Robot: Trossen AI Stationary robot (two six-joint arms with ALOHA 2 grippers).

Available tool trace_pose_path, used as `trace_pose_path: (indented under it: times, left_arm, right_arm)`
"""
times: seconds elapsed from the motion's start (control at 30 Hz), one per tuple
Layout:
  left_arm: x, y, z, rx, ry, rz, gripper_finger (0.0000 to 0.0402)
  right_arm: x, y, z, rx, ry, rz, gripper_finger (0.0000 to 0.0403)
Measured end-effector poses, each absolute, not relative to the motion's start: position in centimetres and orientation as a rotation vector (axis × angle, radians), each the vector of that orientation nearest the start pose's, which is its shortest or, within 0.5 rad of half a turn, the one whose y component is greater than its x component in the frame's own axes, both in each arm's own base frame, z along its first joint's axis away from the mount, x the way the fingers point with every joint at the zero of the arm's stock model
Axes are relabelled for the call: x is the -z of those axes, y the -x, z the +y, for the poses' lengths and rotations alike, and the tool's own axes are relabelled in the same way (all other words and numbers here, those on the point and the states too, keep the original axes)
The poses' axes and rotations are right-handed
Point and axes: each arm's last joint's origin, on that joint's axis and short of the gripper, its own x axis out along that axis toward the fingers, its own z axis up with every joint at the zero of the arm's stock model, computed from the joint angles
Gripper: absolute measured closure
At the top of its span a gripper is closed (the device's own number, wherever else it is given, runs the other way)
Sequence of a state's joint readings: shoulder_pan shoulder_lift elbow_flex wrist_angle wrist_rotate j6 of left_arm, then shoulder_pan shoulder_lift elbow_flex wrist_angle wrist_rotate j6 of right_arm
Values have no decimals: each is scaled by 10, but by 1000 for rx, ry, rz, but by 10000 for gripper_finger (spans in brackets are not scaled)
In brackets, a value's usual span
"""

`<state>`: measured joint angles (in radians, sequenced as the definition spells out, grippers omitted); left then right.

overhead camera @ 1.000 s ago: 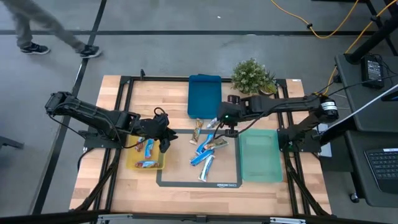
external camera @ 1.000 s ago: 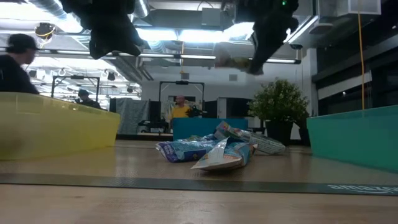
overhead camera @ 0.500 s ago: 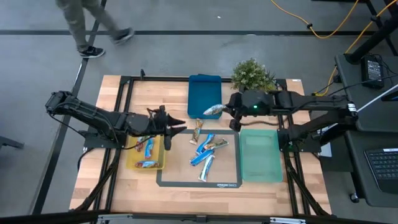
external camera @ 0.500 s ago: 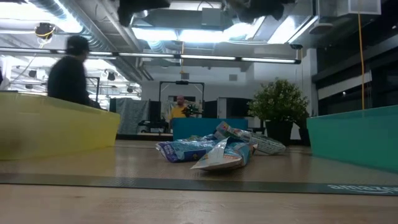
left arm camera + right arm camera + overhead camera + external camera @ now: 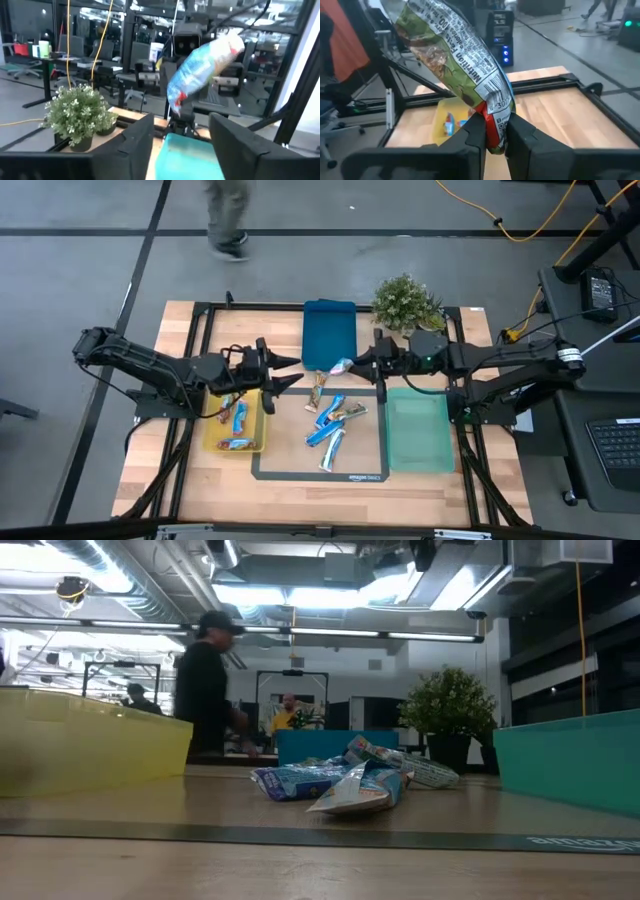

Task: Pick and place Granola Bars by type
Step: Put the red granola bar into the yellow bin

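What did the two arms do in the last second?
The right pincer rose from the loose pile and swung toward the blue tray, gripping a bar. The left pincer lifted from above the yellow tray, turned toward the middle and spread its fingers; it holds nothing. A person walked along behind the table. Trays, pile and plant stayed put.

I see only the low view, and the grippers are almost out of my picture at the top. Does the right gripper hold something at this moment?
Observer: Yes. The right gripper is shut on the red end of a granola bar with a green printed wrapper.
Operator: And the left gripper?
Observer: The left gripper is open, with nothing between its fingers, beside the yellow tray.
Operator: Is anything in that tray? I see only its wall.
Observer: Yes, several wrapped bars lie in it.
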<state>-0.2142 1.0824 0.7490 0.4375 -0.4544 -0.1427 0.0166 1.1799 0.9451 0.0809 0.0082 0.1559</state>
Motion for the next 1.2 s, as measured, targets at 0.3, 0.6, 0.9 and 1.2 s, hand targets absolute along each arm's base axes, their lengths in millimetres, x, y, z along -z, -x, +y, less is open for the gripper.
trace_pose_path:
  times: [0.3,0.6,0.9,1.2]
  left_arm:
    - [-325,-252,-42,-235,165,-245,145]
    - [-348,-290,-51,-209,37,-226,141]
    - [-364,-315,-44,-259,-48,-184,141]
    - [-364,-319,-42,-272,-39,-158,154]
  right_arm:
    - [-335,-270,3,-12,-158,130,348]
    - [-334,-270,-4,2,-211,133,348]
    - [-334,-270,-4,-2,-213,138,348]
    - [-334,-270,-3,-24,-234,141,348]
